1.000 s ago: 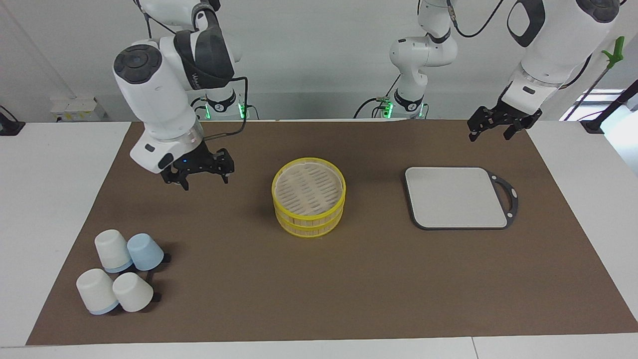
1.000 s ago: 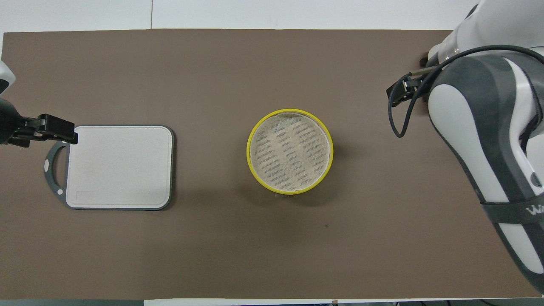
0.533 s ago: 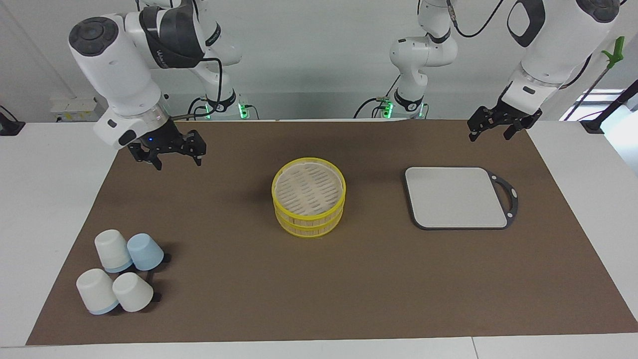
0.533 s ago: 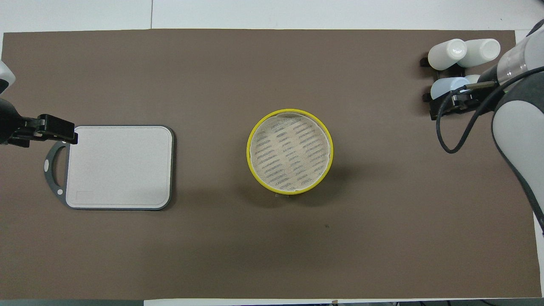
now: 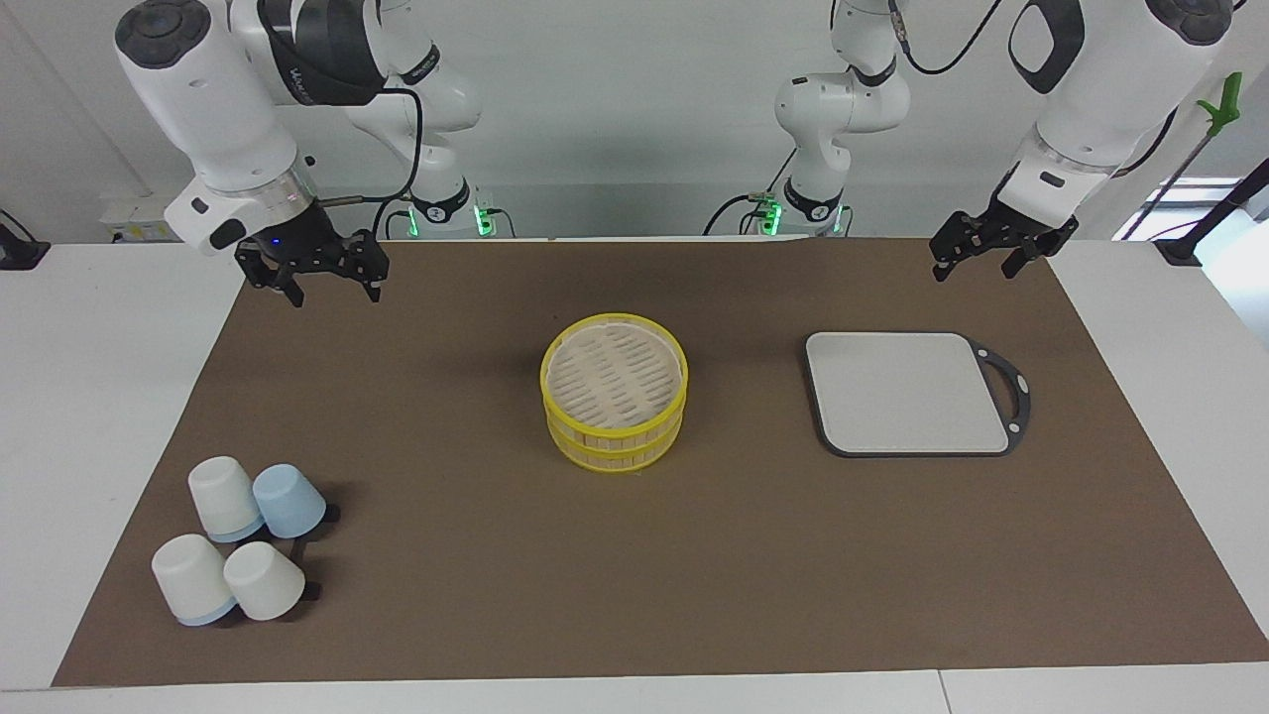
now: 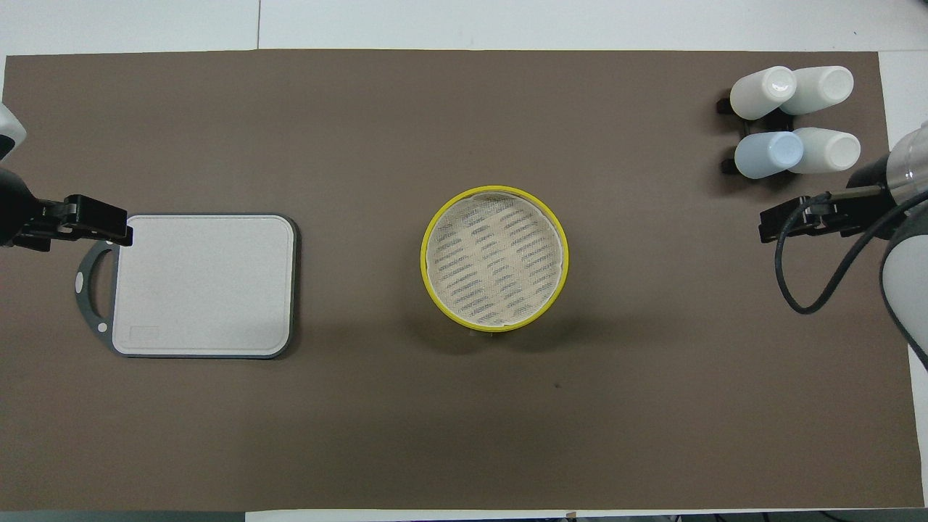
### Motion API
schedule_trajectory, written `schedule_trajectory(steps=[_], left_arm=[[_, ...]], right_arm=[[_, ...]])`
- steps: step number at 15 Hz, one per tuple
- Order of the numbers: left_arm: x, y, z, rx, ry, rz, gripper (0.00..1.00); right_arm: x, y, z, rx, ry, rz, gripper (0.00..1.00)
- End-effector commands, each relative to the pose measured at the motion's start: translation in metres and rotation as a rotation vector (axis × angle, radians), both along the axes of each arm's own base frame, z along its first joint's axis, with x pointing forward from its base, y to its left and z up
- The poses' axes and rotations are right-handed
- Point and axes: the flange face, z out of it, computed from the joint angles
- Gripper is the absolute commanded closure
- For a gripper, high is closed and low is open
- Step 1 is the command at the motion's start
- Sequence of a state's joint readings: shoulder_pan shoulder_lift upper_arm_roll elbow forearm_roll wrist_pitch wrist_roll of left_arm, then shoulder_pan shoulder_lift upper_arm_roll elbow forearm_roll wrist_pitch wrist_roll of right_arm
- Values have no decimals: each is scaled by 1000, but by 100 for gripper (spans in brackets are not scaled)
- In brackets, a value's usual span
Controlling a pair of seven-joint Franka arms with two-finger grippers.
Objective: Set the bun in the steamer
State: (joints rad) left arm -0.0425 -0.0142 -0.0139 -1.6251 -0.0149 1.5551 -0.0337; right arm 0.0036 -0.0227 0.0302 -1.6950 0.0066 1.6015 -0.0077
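The steamer (image 5: 613,448) stands in the middle of the brown mat with its slatted lid on; it also shows in the overhead view (image 6: 423,258). The bun is hidden or out of view. My right gripper (image 5: 335,291) is open and empty, raised over the mat's side at the right arm's end, well apart from the steamer; it shows in the overhead view (image 6: 797,218) too. My left gripper (image 5: 975,270) is open and empty and waits raised over the mat's edge near the grey board's handle (image 6: 94,222).
A grey rectangular board (image 5: 907,392) (image 6: 203,284) lies toward the left arm's end of the table. Several upturned white and pale blue cups (image 5: 243,540) (image 6: 794,112) stand at the right arm's end, farther from the robots than the steamer.
My right arm has pulled up and away from the steamer, toward the right arm's end of the mat, uncovering the cups in the overhead view. The left arm has not moved.
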Motion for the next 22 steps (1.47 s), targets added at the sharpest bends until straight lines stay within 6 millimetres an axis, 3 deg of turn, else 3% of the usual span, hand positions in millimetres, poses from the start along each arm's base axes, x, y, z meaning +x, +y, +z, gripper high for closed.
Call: schedule_trajectory(steps=[1,22], left_arm=[[-1,3,-1,22,-2,-3,0],[-1,3,0,24,-3,-3,0]], right_arm=[[-11,-12,3,-11,-2,-13,0],[-5,-34,9,-23,-22,-55,0]])
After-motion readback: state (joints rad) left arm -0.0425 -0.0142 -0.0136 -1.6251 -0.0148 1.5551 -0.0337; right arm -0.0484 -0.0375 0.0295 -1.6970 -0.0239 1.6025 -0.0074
